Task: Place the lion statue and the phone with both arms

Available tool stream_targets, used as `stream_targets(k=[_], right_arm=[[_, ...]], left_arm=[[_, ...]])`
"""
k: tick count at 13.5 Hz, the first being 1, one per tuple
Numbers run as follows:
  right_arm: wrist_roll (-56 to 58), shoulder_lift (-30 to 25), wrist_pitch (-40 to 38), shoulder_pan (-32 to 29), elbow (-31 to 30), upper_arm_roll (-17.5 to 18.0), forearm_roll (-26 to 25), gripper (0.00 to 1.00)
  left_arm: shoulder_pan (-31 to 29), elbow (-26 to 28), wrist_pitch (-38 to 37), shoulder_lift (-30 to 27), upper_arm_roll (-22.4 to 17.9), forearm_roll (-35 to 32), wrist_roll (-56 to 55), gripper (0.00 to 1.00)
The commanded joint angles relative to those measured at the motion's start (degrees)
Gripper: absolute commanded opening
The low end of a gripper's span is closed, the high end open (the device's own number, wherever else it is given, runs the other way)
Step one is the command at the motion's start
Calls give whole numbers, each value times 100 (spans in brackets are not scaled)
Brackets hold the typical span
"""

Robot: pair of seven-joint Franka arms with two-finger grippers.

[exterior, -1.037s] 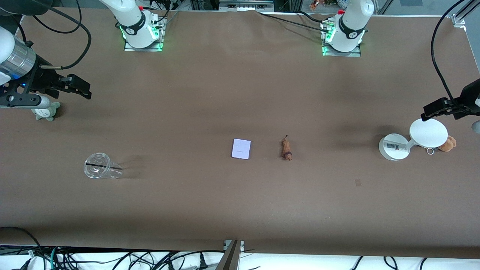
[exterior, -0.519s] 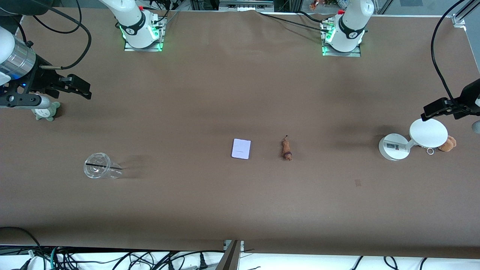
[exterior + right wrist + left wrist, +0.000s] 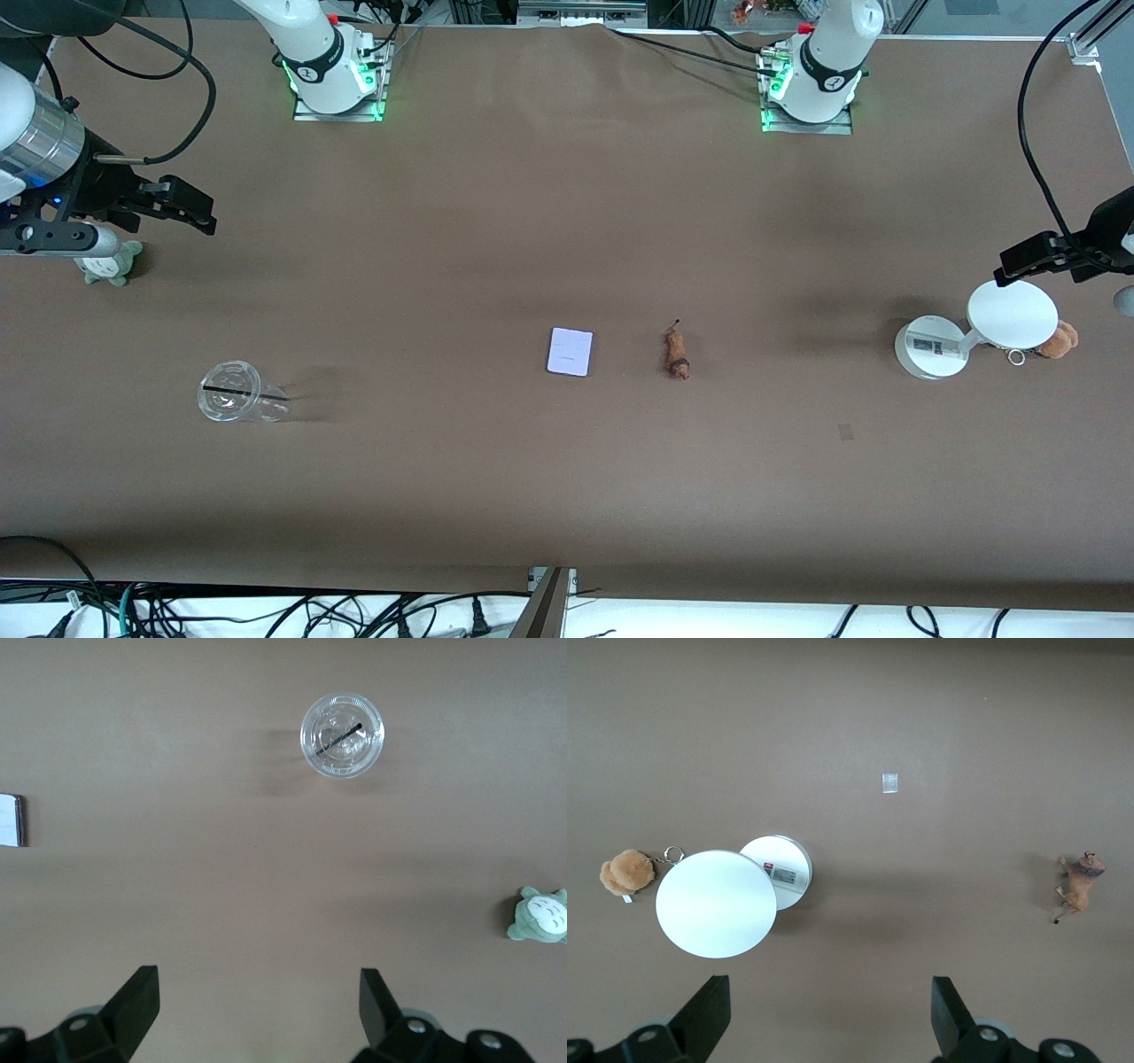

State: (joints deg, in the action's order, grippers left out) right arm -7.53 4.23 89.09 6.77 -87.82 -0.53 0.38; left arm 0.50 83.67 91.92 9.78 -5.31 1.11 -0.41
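You see the phone (image 3: 570, 352) mid-table, lion statue (image 3: 678, 353) beside it toward the left arm's end. Left gripper (image 3: 831, 1014) over the white stand (image 3: 928, 347), right gripper (image 3: 259, 1008) near the grey-green plush (image 3: 108, 263) — both spread, empty.

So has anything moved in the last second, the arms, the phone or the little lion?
Nothing visibly changed. The pale lavender-white flat phone and the small reddish-brown lion statue lie side by side mid-table, untouched. The left gripper hangs open over the white round stand; the right gripper hangs open at its own end.
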Motion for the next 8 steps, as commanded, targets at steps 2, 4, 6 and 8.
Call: stream_targets(k=[2, 4, 6, 8], right_arm=[[76, 52, -94, -80, 125, 35, 50, 100], [76, 52, -102, -71, 116, 35, 50, 100], [102, 52, -103, -80, 107, 18, 50, 100], [50, 52, -103, -62, 107, 9, 50, 100]], left_arm=[[64, -193, -104, 252, 12, -5, 147, 100], [100, -201, -86, 314, 56, 3, 77, 100], [100, -193, -60, 332, 144, 21, 50, 100], [100, -271, 27, 568, 363, 248, -220, 100]])
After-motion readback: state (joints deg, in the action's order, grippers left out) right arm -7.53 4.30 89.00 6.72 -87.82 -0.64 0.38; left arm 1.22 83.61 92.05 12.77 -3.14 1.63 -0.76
